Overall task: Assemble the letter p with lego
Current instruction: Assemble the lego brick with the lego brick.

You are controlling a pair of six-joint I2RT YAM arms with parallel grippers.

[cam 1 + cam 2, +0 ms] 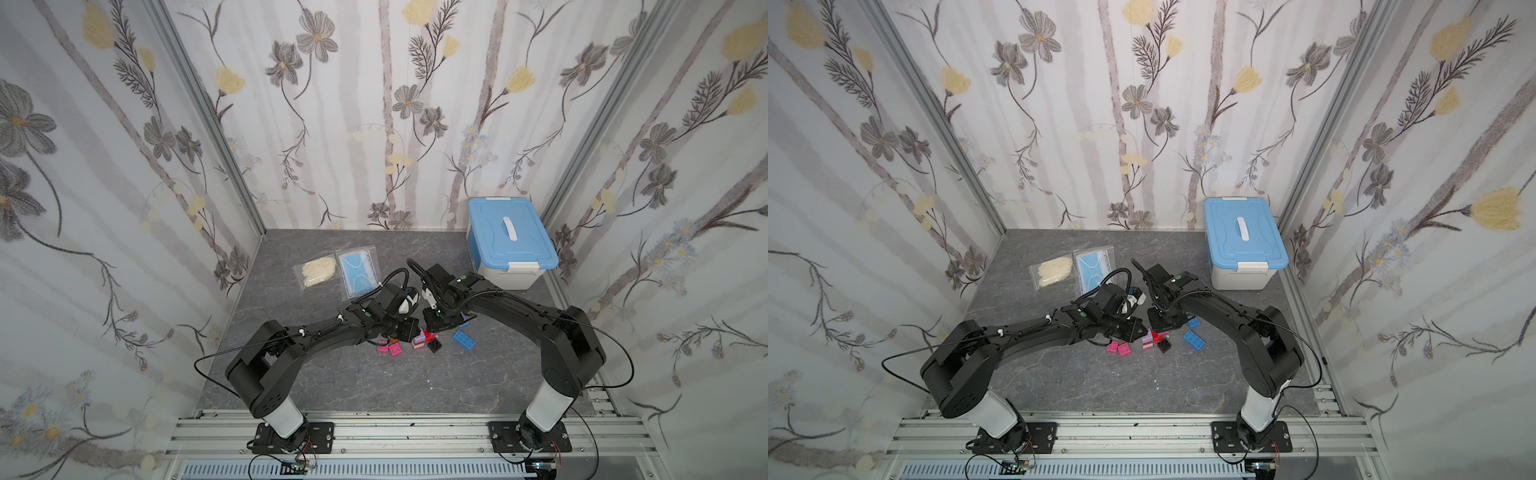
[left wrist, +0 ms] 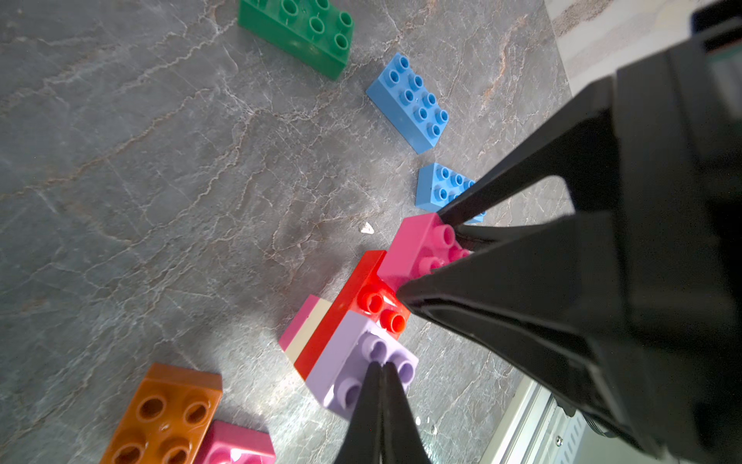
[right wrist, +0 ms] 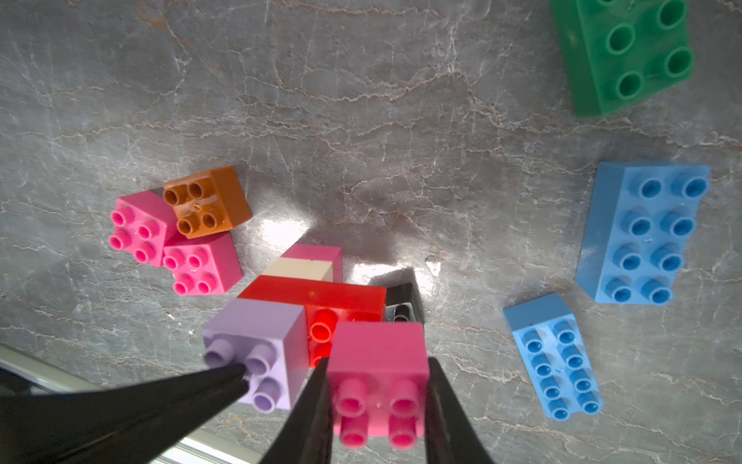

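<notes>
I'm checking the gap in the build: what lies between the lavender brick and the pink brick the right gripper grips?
Bare studs of the red brick, with nothing on them; both wrist views show this.

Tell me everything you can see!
red brick: one, red, long, centre
cream brick: one, cream, under red
lavender brick: one, lavender, atop red
black brick: one, black, beside red
pink bricks: four, pink; two loose, one under cream, one gripped
orange brick: one, orange, against loose pinks
blue bricks: two, blue, loose
green brick: one, green, loose
box: one, white, blue lid, back corner
bags: two, clear, behind the bricks
left gripper: one, black, shut, tips on lavender brick
right gripper: one, black, shut on pink brick
</notes>
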